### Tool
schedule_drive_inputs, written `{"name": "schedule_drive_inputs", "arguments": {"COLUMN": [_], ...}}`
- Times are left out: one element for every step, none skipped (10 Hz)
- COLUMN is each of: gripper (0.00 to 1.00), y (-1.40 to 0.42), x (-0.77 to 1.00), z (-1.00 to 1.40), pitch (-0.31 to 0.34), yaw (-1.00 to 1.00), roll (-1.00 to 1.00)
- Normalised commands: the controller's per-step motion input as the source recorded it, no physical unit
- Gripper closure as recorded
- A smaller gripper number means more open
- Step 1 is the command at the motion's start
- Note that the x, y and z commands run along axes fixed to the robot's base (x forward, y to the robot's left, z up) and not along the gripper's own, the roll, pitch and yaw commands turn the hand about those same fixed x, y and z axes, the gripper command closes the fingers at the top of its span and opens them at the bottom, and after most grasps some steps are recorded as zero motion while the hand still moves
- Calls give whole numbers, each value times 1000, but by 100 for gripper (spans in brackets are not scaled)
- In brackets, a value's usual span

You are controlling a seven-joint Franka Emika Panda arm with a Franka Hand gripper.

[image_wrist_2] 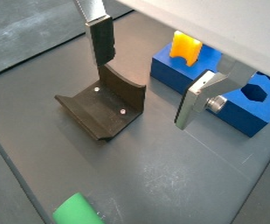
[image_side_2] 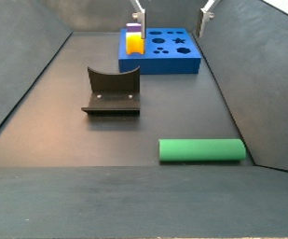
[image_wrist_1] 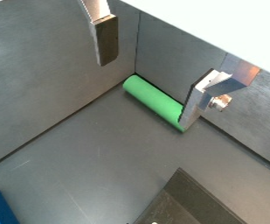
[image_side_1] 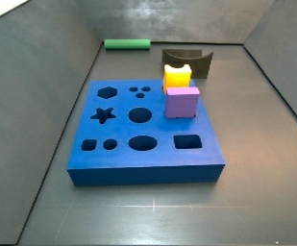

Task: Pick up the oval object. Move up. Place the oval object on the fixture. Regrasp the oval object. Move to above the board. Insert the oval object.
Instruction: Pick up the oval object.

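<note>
In a wrist view the claw [image_wrist_1: 161, 74] hangs released, its two plates wide apart with nothing between them, away from the oval object [image_wrist_1: 155, 101], which lies on the floor against the wall.

In a wrist view the fixture [image_wrist_2: 104, 107] sits below the claw, the board [image_wrist_2: 213, 83] beyond it.

In a side view the peg lies just beside the far wall, left of the fixture, behind the board carrying a yellow block [image_side_1: 178, 75] and purple cube [image_side_1: 182, 101].
</note>
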Motion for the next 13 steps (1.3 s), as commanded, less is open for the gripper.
{"name": "schedule_drive_inputs", "arguments": {"gripper": [0, 0, 0, 0, 0, 0, 0, 0, 0, 0, 0, 0, 0], "y": [0, 203, 0, 20, 37, 54, 0, -117, 294, 171, 151, 111, 306], "x": [0, 71, 0, 0, 6, 14, -217, 83, 517, 317, 271, 191, 209], "z": [-103, -586, -474, -300, -249, -206, 46, -80, -51, -154, -131, -143, -49], "pitch": [0, -93, -216, -366, -384, -404, -164, 0, -70, -103, -131, -160, -247], "yaw": [0, -474, -969, -851, -826, -803, -411, 0, -660, -829, -849, -886, -666], "roll": [0, -30, -14, -97, -99, -109, 83, 0, -86, 0, 0, 0, -76]}}
